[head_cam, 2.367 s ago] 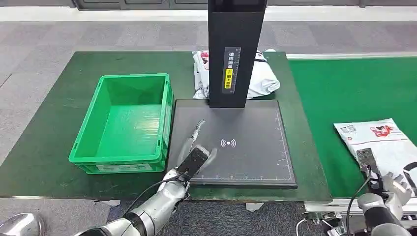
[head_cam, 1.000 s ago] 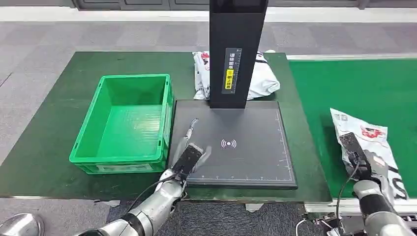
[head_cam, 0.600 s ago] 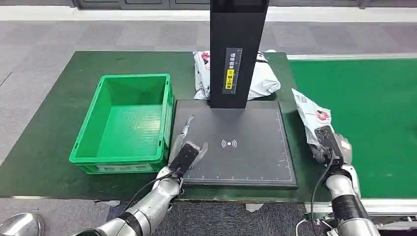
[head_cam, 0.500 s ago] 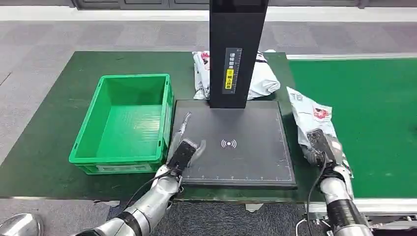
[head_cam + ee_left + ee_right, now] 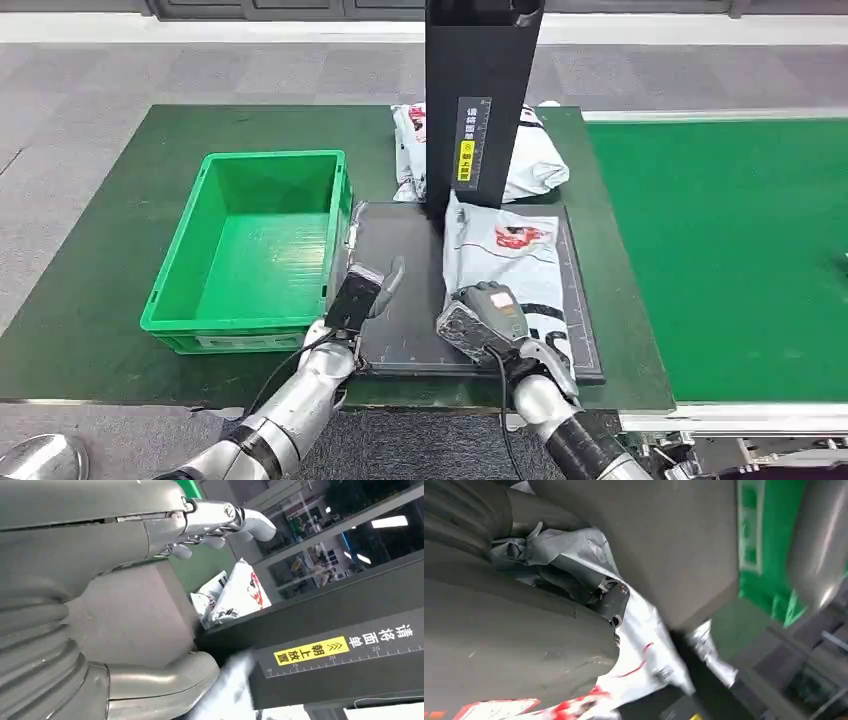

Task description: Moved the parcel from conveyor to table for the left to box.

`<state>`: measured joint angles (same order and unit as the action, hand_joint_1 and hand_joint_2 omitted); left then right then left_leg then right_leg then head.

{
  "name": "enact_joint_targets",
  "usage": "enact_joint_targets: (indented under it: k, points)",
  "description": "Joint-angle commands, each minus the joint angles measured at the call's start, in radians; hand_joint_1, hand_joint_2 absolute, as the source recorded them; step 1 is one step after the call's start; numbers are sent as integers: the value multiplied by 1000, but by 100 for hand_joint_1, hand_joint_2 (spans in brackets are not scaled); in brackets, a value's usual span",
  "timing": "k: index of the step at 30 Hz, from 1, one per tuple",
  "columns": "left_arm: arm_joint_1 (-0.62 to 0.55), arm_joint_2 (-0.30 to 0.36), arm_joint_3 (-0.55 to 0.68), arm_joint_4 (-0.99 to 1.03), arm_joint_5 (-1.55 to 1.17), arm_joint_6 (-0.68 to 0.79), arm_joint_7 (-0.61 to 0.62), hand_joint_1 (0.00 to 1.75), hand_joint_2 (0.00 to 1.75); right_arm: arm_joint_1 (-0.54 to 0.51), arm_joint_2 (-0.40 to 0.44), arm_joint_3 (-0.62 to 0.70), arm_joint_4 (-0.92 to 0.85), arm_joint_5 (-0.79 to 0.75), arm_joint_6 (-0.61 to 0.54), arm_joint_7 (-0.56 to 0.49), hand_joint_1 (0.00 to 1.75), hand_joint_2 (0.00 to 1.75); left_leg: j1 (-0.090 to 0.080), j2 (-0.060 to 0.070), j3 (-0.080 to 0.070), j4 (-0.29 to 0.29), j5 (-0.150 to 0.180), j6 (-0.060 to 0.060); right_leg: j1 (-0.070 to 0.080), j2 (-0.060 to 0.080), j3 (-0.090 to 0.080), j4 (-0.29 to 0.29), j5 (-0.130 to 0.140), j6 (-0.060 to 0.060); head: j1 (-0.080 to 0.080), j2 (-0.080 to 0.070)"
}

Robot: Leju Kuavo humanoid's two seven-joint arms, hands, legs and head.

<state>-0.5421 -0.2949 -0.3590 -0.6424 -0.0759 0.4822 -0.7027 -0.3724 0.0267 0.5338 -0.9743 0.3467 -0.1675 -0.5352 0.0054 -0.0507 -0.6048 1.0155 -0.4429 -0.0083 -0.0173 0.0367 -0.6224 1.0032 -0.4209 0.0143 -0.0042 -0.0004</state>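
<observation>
The white and grey parcel (image 5: 505, 255) with a red print is held above the black scanner pad (image 5: 400, 330), its far end in front of the black post (image 5: 480, 100). My right hand (image 5: 490, 320) grips the parcel's near end; in the right wrist view the crumpled parcel (image 5: 574, 555) is pressed into the right hand (image 5: 514, 630). My left hand (image 5: 362, 290) hovers open over the pad's left edge, beside the green box (image 5: 250, 250), holding nothing. Seen from the left wrist, the left hand (image 5: 125, 605) has its fingers (image 5: 220, 520) spread.
A second white parcel (image 5: 535, 160) lies behind the post on the dark green table (image 5: 100, 300); it appears as the far parcel (image 5: 235, 595) from the left wrist. The green conveyor belt (image 5: 720, 250) runs along the right.
My right hand carried the parcel leftward from the conveyor to above the scanner pad. My left hand shifted slightly left and back, toward the green box.
</observation>
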Motion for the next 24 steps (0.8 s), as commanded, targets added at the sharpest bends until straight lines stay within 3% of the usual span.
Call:
enact_joint_targets:
  k: [1,2,3,13,19,24]
  points:
    - [-74,11,-13,98,9,-2,5,0,175,-86,29,107,151,-29,-49,17,0,175,0,5,2,0,-1,0,1,-1,2,-1,0,-1,0,0]
    - [-74,11,-13,98,9,-2,5,0,175,-86,29,107,151,-29,-49,17,0,175,0,6,3,-1,-1,0,1,-1,3,-1,0,-1,0,0]
    - [-74,12,-17,103,9,1,5,0,175,-107,34,92,179,-59,-44,17,0,0,0,5,2,0,-1,0,1,-1,2,-1,0,-1,0,0]
    - [-78,13,-27,125,7,5,5,0,175,-83,31,21,157,-147,-87,-33,0,0,-1,5,3,-1,-1,0,1,-2,2,-1,0,-1,0,0]
    - [-84,30,-50,135,-12,30,5,0,175,-40,-1,-33,53,-266,-24,-78,0,0,0,4,3,0,-1,0,1,-3,2,-1,0,-1,0,0]
    - [-84,30,-50,135,-12,30,5,0,175,-40,-1,-33,53,-266,-24,-78,0,0,-1,4,3,-1,-1,0,1,-3,2,-1,-1,-1,0,0]
